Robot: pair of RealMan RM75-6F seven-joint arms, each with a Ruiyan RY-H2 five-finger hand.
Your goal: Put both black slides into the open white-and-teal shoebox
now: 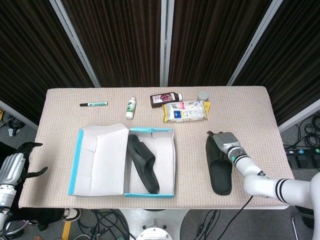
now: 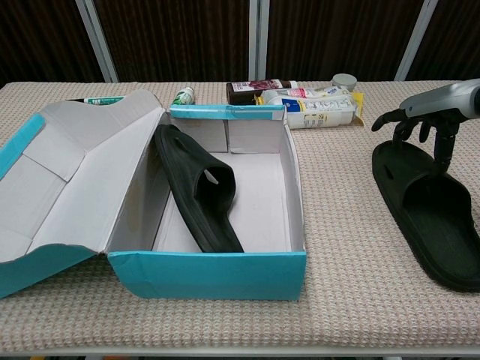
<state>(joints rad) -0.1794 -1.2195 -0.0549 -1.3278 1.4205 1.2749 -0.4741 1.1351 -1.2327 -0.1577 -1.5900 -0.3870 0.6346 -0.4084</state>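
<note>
Head view: right robot hand (image 1: 225, 140) over the far end of the loose black slide (image 1: 219, 165), right of the shoebox (image 1: 150, 131).
Its fingers (image 2: 400, 120) curl down, apart, over that end; whether they touch it I cannot tell. The other slide (image 2: 196, 187) lies inside the shoebox. The left robot hand (image 1: 14, 167) hangs open, off the desk (image 1: 240, 107) left of the shoebox.

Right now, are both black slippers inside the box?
No, only one black slide lies in the shoebox; the other slide sits on the table beside it.
</note>
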